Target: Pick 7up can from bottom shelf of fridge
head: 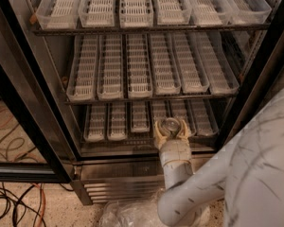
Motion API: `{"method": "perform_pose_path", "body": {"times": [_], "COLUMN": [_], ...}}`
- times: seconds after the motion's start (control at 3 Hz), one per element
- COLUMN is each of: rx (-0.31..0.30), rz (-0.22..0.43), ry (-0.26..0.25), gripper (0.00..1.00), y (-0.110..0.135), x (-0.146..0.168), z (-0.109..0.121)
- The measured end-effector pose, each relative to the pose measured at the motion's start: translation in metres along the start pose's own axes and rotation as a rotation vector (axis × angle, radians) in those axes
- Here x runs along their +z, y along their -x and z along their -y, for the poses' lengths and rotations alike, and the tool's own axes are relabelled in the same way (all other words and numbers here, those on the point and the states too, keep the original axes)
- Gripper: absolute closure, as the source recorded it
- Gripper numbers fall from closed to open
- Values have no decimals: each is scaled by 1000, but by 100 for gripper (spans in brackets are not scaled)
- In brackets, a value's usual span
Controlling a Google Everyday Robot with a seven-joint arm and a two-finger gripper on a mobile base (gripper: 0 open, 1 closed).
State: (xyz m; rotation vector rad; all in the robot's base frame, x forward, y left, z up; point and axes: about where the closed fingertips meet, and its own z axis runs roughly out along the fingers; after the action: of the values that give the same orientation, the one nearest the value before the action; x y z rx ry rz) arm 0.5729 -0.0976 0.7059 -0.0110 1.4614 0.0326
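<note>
The fridge (47, 86) stands open with three racks of pale slotted trays. Lifted off the bottom shelf (117, 122), the 7up can (171, 126) is held upright at the front of a right-of-middle lane, its shiny silver top facing me. My gripper (171, 125) reaches in from below, with one finger (158, 130) on the can's left and the other on its right, closed against its sides. The can's body is mostly hidden by the fingers and the wrist (174, 155). The other lanes of the bottom shelf hold nothing.
My pale arm and shoulder (255, 174) fill the lower right. Black door frames run at the left (23, 122) and right (260, 79). The steel base grille (118, 188) sits under the shelf. Cables (9, 202) and a crumpled clear plastic bag (128, 214) lie on the floor.
</note>
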Motion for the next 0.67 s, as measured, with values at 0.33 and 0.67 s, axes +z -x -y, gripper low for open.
{"method": "perform_pose_path", "body": {"times": [0.33,0.67], "rx": [-11,-33], "rz": [-6,-14], "ry": [79,139], "gripper": [100,100], "y": [12,20], "x": [-28,-51], "z": [5,8]}}
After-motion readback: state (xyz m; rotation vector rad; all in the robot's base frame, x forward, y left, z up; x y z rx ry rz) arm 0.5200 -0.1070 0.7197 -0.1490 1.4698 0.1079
